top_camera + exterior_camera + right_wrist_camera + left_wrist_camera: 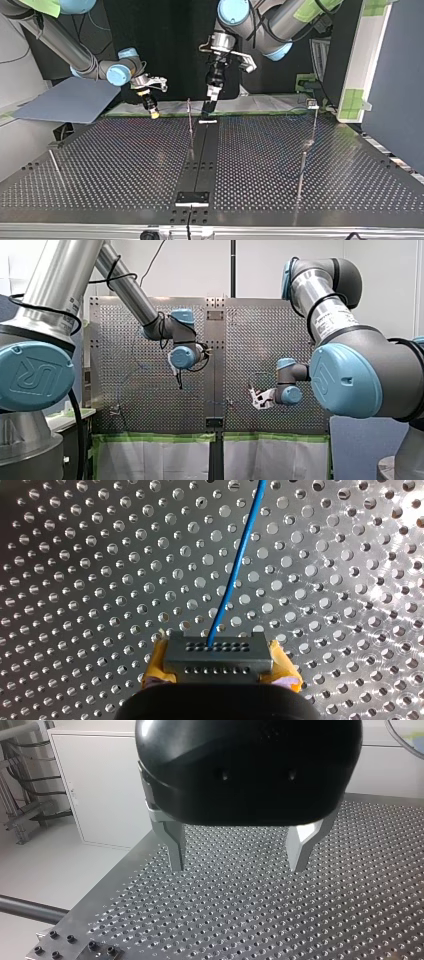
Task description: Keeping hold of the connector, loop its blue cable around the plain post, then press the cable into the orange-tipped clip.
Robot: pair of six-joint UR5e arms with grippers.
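Two yellow pads [158,659] of the right gripper [220,664] pinch the grey connector [218,655] by its short ends, closed only as far as the connector's width allows. That hold probably leaves the pinned face free, so the blue cable [235,570] can run straight out ahead of the fingers, over the perforated table [90,580] and out of sight. In the top view this gripper hangs upper left of centre, just above the table's far edge, so the connector is there too.

The left gripper [239,856] has its metal fingers [175,847] spread wide with nothing between them. It hovers near the upper middle of the top view, seemingly parked clear of the cable's path.

Thin rods stand upright on the table, one post [190,127] near that gripper. Which one is plain, and which carries the orange tip, cannot be told.

A "UR" logo [30,374] is readable on the blue joint cap at the front view's left edge. The print on the arm labels is too small to read.
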